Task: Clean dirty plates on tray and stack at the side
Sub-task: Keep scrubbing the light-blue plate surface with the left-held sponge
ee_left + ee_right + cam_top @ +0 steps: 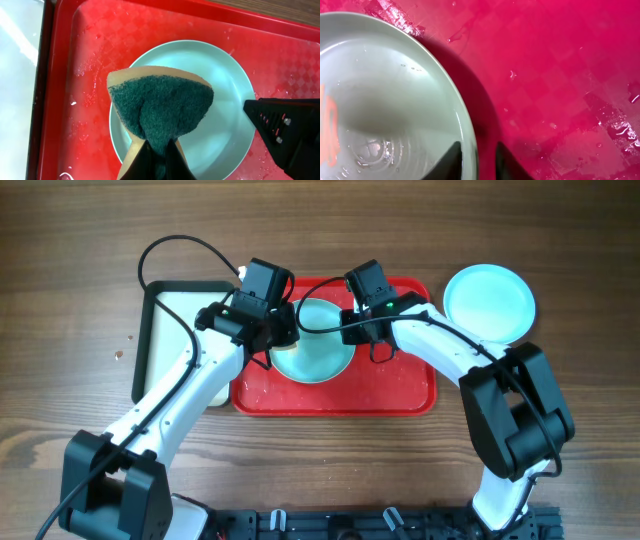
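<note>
A pale aqua plate (320, 358) lies wet in the middle of the red tray (400, 392). My left gripper (280, 335) hangs over the plate's left part, shut on a folded sponge (160, 105) whose green scouring side faces the camera above the plate (225, 130). My right gripper (352, 330) is at the plate's right rim. In the right wrist view it (479, 150) stands narrowly open astride the rim of the plate (395, 100), one finger inside and one outside, with a thin gap left on the outer side. A second aqua plate (488, 302) rests on the table beside the tray's far right corner.
A black-rimmed tray with a cream inside (165, 330) sits against the red tray's left side, under the left arm. The red tray's floor (560, 75) is wet with droplets and streaks. Cables loop over the back of both arms.
</note>
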